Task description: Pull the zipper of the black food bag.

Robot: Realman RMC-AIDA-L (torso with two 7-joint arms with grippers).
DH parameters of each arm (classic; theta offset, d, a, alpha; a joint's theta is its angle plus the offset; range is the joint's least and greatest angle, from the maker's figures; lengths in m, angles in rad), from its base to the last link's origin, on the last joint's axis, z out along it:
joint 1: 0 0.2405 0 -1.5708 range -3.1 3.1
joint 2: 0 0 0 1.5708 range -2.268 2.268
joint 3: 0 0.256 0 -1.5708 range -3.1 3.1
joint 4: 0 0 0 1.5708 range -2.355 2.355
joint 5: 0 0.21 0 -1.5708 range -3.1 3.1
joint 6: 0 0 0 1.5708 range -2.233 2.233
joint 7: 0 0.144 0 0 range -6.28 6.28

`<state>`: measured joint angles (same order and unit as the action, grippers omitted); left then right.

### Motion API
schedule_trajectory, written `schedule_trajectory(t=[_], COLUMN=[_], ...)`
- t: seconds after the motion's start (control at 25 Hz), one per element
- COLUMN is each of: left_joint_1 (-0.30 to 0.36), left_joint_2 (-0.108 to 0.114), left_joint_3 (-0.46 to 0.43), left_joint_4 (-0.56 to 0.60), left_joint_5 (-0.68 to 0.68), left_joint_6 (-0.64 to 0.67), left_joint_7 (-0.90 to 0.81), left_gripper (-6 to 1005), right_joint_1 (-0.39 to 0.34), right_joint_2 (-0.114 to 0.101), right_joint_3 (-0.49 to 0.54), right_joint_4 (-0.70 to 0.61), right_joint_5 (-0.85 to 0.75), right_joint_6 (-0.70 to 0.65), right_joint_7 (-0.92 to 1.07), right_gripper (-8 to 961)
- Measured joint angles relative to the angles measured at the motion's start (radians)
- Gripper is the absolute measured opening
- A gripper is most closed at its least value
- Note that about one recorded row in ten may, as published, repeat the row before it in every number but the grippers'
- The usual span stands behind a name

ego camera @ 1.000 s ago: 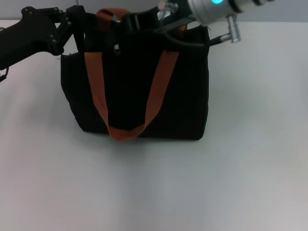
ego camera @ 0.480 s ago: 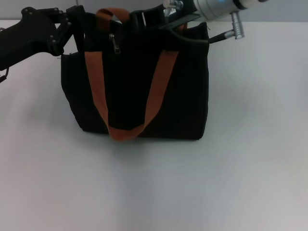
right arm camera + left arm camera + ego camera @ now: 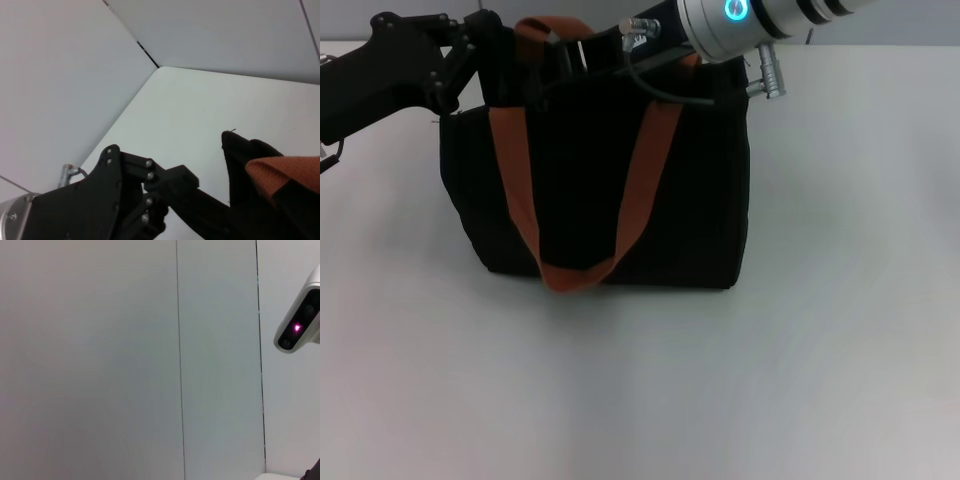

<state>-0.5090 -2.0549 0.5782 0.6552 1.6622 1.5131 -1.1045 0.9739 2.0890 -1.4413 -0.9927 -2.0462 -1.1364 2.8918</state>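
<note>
while my left hand (image 3: pixel 480 45) is gripping the black food bag (image 3: pixel 595 190) at its 10 o'clock corner, my right hand (image 3: pixel 570 55) is working at 12 o'clock, grip unclear.

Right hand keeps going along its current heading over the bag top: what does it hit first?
Probably the left hand, holding the black food bag at its top corner; the right hand points toward it. Depth unclear.

Matte black left arm (image 3: pixel 380 70); silver right arm (image 3: pixel 740 25), cyan light.

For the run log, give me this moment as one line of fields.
stage: lining up to grasp zipper pull | left gripper: at black food bag top left corner | right gripper: on top edge by orange handle | zipper: hidden
</note>
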Motion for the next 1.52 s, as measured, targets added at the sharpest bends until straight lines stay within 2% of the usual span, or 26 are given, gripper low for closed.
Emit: schedule_trajectory(t=[0.88,1.52], left_joint_1=[0.007,0.012], left_joint_2=[0.0,-0.003], left_joint_3=[0.0,0.0], left_joint_4=[0.001,0.002], left_joint_5=[-0.014,-0.019], left_joint_6=[0.01,0.029], left_joint_7=[0.0,-0.001], left_gripper=[27,27], right_joint_1=[-0.03,-0.003], right_joint_2=[-0.007,0.0], right_joint_3=[0.048,-0.023], right_joint_4=[-0.013,0.023], right_joint_5=[-0.018,0.043], right_joint_6=[-0.017,0.046], right_joint_7=[0.004,-0.002], right_gripper=[302,272])
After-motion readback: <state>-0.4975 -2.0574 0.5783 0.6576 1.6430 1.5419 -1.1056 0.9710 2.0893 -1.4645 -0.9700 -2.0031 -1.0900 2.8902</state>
